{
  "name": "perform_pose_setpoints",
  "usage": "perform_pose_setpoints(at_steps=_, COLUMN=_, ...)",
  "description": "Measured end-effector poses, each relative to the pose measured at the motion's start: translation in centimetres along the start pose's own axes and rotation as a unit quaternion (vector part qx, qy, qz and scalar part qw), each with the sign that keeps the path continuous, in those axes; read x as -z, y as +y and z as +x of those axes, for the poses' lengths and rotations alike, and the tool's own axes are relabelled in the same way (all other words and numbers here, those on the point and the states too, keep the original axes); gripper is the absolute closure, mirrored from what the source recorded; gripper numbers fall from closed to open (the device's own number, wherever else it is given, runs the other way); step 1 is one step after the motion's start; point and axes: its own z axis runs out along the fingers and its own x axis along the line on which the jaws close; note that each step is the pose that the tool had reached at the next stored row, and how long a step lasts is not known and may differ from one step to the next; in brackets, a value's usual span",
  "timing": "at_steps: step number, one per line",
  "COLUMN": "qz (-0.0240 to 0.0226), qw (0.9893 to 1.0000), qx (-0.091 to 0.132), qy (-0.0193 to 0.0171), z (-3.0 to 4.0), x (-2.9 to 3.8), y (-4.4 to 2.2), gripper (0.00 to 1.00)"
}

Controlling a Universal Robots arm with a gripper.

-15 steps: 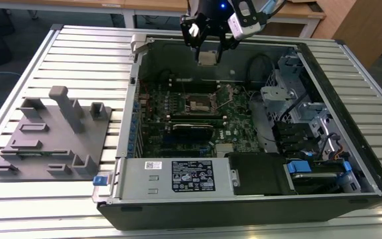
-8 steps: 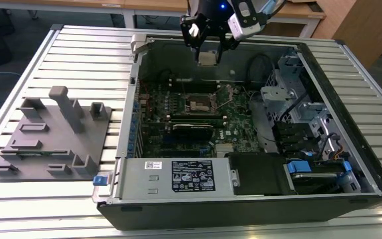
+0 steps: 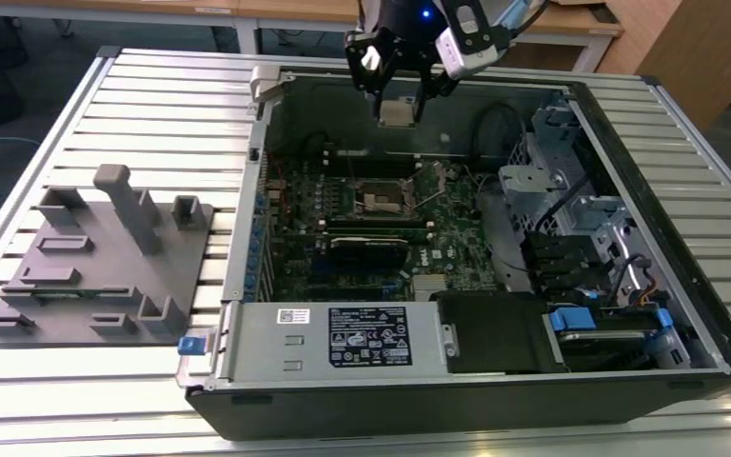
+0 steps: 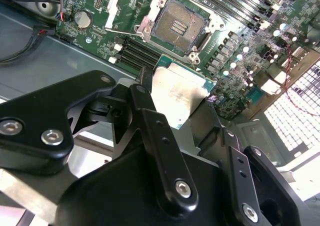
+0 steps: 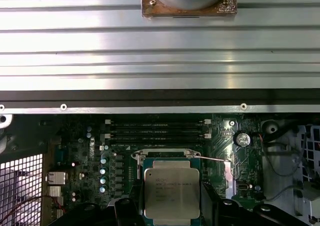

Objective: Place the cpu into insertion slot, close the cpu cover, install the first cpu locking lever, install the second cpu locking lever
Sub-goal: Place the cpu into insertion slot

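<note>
cpu (image 3: 396, 113) clamped in jaws above computer case (image 3: 467, 411), insertion slot (image 3: 383, 198) uncovered inside

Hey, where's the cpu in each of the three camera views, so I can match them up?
Exterior view: the cpu hangs in the gripper, above the far side of the open computer case.
Second wrist view: the cpu is gripped at its edges, just in front of the insertion slot.
First wrist view: the cpu hides most of the insertion slot.
Shared landmark: the empty insertion slot on the green board.
</note>
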Motion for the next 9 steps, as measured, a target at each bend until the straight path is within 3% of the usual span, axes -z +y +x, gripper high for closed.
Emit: perform_pose_setpoints(at_steps=9, qz=0.0001, qw=1.0000, qx=0.000, qy=0.0001, z=0.00, x=-0.08, y=-0.01, gripper=0.46)
